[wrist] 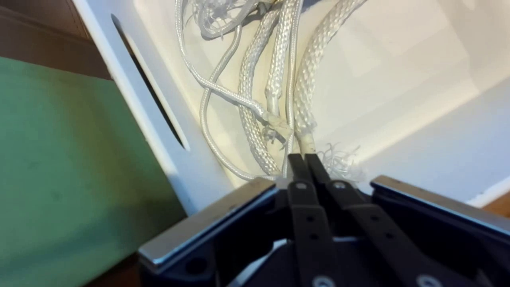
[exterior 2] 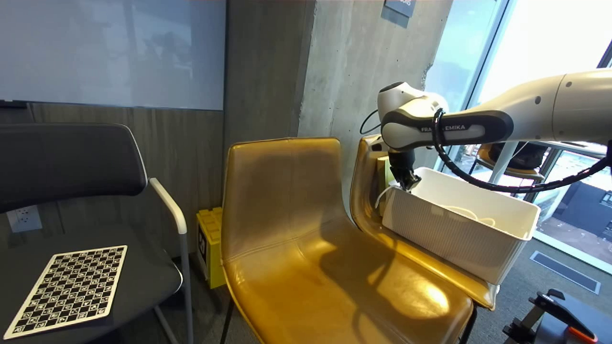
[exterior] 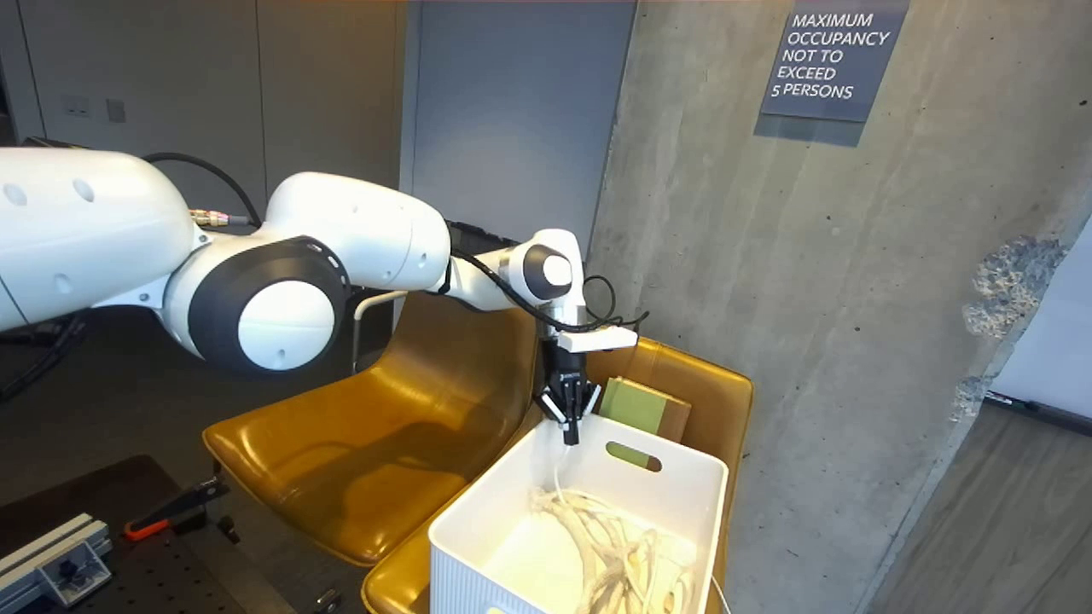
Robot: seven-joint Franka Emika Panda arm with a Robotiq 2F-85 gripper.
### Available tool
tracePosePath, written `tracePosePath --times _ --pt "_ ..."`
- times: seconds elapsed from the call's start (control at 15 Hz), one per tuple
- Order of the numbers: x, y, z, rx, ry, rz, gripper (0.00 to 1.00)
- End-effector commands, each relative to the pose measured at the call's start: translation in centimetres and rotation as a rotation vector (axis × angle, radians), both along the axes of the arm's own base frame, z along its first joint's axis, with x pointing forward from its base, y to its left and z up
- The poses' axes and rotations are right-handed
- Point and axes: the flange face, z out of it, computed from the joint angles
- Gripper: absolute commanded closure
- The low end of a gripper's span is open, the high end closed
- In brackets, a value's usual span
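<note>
My gripper (exterior: 571, 439) is at a back corner of a white bin (exterior: 698, 490), fingers pointing down. In the wrist view its fingertips (wrist: 306, 160) are nearly together, with a thin white rope end between them. A frayed end (wrist: 338, 163) shows right of the fingertips. In an exterior view a thin strand hangs from the gripper into the bin. In an exterior view a white cord curves from the gripper (exterior 2: 409, 186) past the bin's edge (exterior 2: 444, 239). Several white braided ropes (wrist: 249, 71) lie in the bin; thicker ones show below the fingertips.
The bin stands on a tan chair, with a green and brown book (exterior: 633, 408) against the chair's back. Another tan chair (exterior 2: 287, 200) stands beside it. A dark chair holds a checkered board (exterior 2: 71, 286). A yellow box (exterior 2: 216, 248) and a concrete wall (exterior: 768, 298) stand behind.
</note>
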Motion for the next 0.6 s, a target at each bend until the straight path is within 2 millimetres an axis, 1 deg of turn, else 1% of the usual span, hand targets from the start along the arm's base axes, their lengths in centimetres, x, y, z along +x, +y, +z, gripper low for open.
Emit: tracePosePath --times 0.0,0.13,0.27,0.53 --pt "0.0 -1.8 -0.9 -0.033 -0.016 0.014 0.99" --pt "-0.3 -3.0 -1.9 -0.062 -0.012 -0.007 0.99" --pt "-1.0 -4.7 -3.3 -0.108 -0.001 -0.050 0.99" --pt "-2.8 -8.7 -6.8 -0.209 0.017 -0.132 0.99"
